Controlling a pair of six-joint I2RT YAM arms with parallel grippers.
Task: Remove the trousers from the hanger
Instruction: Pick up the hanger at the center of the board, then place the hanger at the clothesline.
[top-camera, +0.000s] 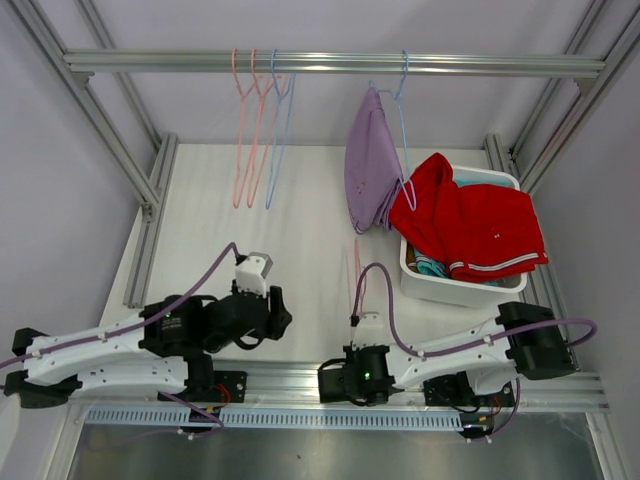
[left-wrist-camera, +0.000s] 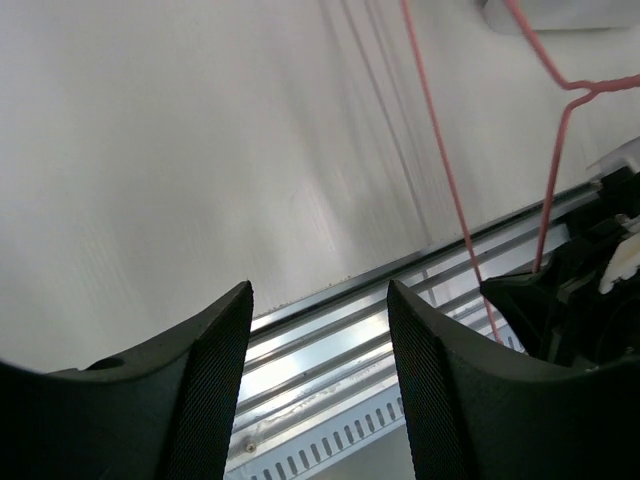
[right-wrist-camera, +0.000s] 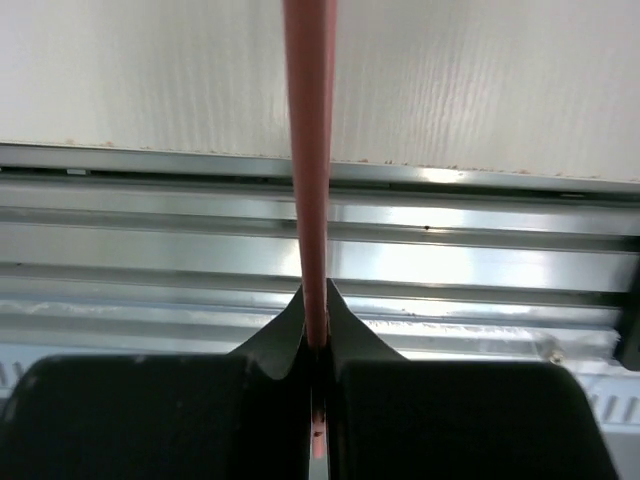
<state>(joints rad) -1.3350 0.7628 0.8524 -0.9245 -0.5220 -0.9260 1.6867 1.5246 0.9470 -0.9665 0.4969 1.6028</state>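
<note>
1. Right gripper pinched tight on a pink hanger.
2. Left gripper part-open, empty, above the table.
3. Red trousers draped over the white bin.
4. Lavender trousers on a blue hanger at the bar.

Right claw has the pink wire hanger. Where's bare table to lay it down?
Bare white tabletop lies between the three empty wire hangers on the rail and the white plastic bin, beyond the open left claw. The right side is crowded: red trousers drape over the bin, lavender trousers hang just beside it.
</note>
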